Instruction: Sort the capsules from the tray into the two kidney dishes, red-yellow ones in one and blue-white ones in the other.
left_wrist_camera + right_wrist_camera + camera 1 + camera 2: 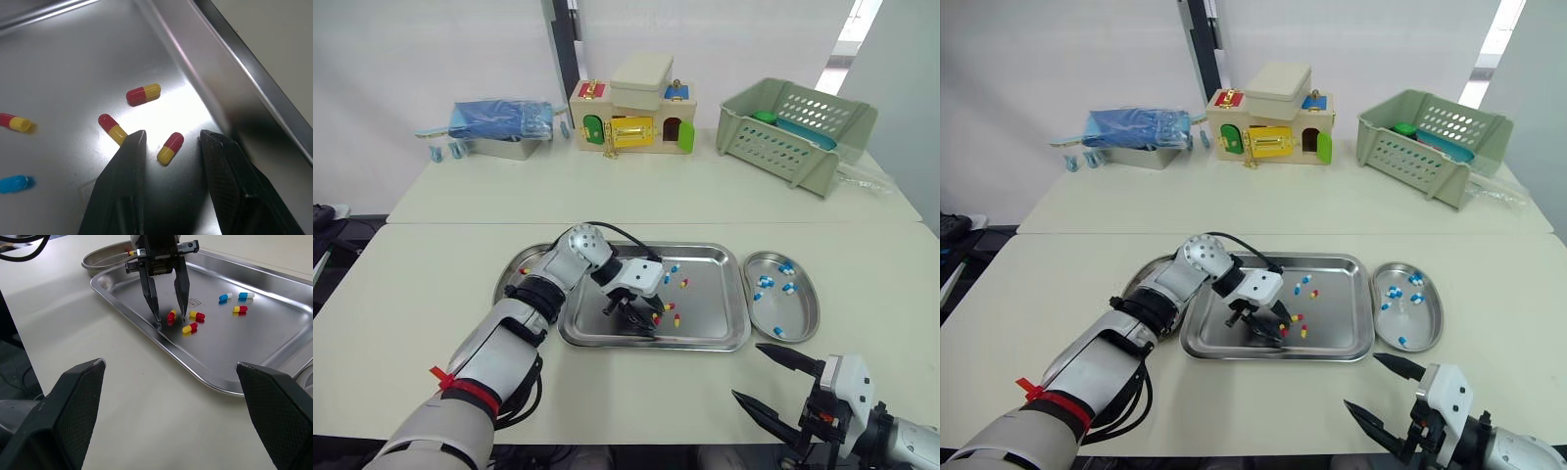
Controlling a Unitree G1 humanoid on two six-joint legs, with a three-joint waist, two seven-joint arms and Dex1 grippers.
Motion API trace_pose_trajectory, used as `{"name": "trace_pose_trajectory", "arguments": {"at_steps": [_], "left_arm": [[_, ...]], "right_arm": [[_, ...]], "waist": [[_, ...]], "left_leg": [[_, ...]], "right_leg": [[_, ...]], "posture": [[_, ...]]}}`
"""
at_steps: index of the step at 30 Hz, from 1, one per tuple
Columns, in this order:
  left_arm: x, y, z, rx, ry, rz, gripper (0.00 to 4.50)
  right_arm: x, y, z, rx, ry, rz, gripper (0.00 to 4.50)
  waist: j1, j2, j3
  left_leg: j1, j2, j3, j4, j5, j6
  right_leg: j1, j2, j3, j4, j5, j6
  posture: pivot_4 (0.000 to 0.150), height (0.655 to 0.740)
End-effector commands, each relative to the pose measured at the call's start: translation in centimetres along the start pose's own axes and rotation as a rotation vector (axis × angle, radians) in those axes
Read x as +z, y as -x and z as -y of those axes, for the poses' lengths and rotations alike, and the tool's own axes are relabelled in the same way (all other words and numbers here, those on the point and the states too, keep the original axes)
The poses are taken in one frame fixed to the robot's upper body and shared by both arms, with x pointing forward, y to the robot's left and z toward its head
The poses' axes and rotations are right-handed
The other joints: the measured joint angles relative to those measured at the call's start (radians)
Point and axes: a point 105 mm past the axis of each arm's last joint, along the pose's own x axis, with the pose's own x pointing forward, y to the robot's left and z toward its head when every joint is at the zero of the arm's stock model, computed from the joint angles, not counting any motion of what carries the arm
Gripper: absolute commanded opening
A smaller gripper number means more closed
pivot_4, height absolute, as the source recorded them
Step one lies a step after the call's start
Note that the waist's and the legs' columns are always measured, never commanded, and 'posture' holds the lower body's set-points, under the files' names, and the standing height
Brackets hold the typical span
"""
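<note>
- Left hand [172,138], fingers apart, straddles a red-yellow capsule [170,148] by the near rim of the tray [234,68]; closing off-centre could flick it away.
- Right hand [749,372] hovers, fingers apart.

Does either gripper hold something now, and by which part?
Nothing is held. The left gripper is open astride a red-yellow capsule on the tray; the right gripper is open, empty.
</note>
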Motion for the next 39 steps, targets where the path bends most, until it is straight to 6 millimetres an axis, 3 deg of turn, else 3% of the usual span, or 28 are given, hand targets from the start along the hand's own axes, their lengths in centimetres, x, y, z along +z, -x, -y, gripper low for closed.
{"name": "trace_pose_trajectory", "arguments": {"at_steps": [1,12,15,19,28,33,39], "left_arm": [[0.3,0.6,-0.4,0.020,-0.024,0.000,1.75],[-0.4,0.5,0.1,0.004,-0.027,-0.036,1.75],[-0.4,0.4,0.1,0.002,-0.024,-0.034,1.17],[-0.4,0.4,0.1,0.000,-0.026,-0.032,0.03],[0.3,0.7,-0.2,0.022,-0.016,0.003,0.03],[1.6,2.8,-0.5,0.098,0.001,0.048,0.03],[4.0,7.9,0.2,0.286,0.077,0.108,0.03]], "right_arm": [[0.9,-0.1,-0.3,0.009,0.026,0.022,4.50],[0.8,-0.1,-0.2,0.003,0.021,0.021,4.50],[0.8,-0.1,-0.2,0.004,0.021,0.021,4.50],[0.7,-0.1,-0.2,0.005,0.022,0.021,4.50],[0.8,-0.1,-0.2,0.005,0.021,0.023,4.50],[0.9,-0.2,-0.3,0.007,0.021,0.028,4.50],[0.8,-0.2,-0.5,0.024,0.020,0.029,4.50]], "waist": [[0.000,0.000,0.000],[0.000,0.000,0.000],[0.000,0.000,0.000],[0.000,0.000,0.000],[0.000,0.000,0.000],[-0.001,0.000,0.000],[-0.005,0.000,0.000]], "left_leg": [[0.000,0.000,0.000,0.000,0.000,0.000],[0.000,0.000,0.000,0.000,0.000,0.000],[0.000,0.000,0.000,0.000,0.000,0.000],[0.000,0.000,0.000,0.000,0.000,0.000],[0.000,0.000,0.000,0.000,0.000,0.000],[0.000,0.000,0.000,0.000,0.000,0.000],[0.000,0.000,-0.001,0.000,0.000,0.000]], "right_leg": [[0.000,0.000,0.000,0.000,0.000,0.000],[0.000,0.000,0.000,0.000,0.000,0.000],[0.000,0.000,0.000,0.000,0.000,0.000],[0.000,0.000,0.000,0.000,0.000,0.000],[0.000,0.000,0.000,0.000,0.000,0.000],[0.000,0.000,0.000,0.000,0.000,0.000],[0.000,0.000,0.000,0.001,0.000,0.000]], "posture": [[0.150,0.7400],[0.150,0.7400],[0.150,0.7400],[0.150,0.7400],[0.150,0.7400],[0.150,0.7400],[0.150,0.7400]]}}
